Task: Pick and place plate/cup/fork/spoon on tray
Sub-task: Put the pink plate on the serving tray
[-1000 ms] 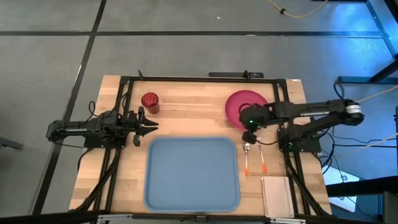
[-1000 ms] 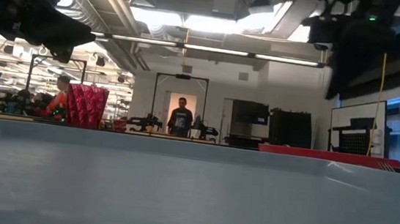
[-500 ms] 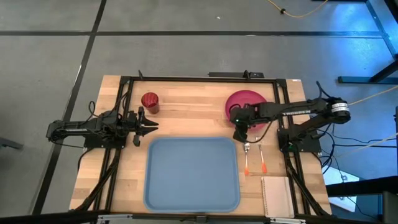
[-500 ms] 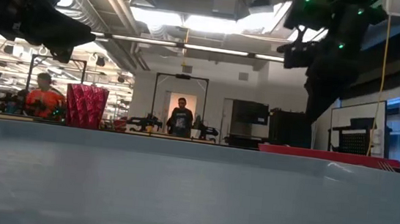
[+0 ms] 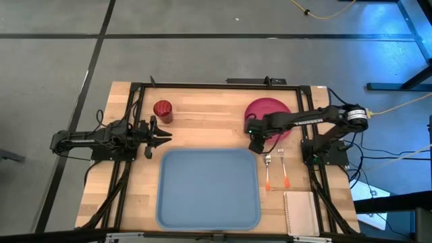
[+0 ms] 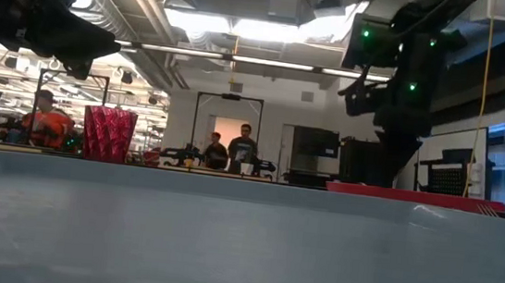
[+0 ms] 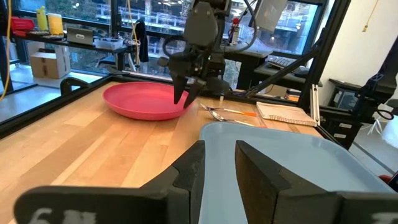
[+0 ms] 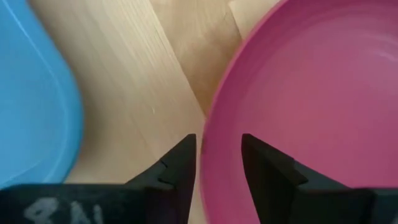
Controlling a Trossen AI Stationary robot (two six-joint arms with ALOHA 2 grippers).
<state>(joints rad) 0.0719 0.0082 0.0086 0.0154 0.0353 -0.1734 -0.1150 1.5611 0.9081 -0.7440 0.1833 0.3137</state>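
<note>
The pink-red plate (image 5: 270,111) lies flat at the far right of the table. My right gripper (image 5: 256,144) points down at its near-left rim (image 8: 210,143), open, one finger outside the rim and one over the dish; the left wrist view shows this gripper (image 7: 185,96) at the plate's edge (image 7: 146,102). The dark red cup (image 5: 163,110) stands upright at the far left. My left gripper (image 5: 165,137) waits open just near of the cup, level. Spoon (image 5: 268,169) and fork (image 5: 283,169) lie side by side right of the blue tray (image 5: 208,189).
A white notepad (image 5: 300,212) lies at the near right corner, beside the tray. A black frame (image 5: 216,86) runs around the tabletop. Bare wood shows between cup and plate. People stand in the room beyond the table (image 6: 228,150).
My right gripper has come down over the plate's near-left rim and opened. The plate, cup, spoon, fork and tray have stayed where they were.
</note>
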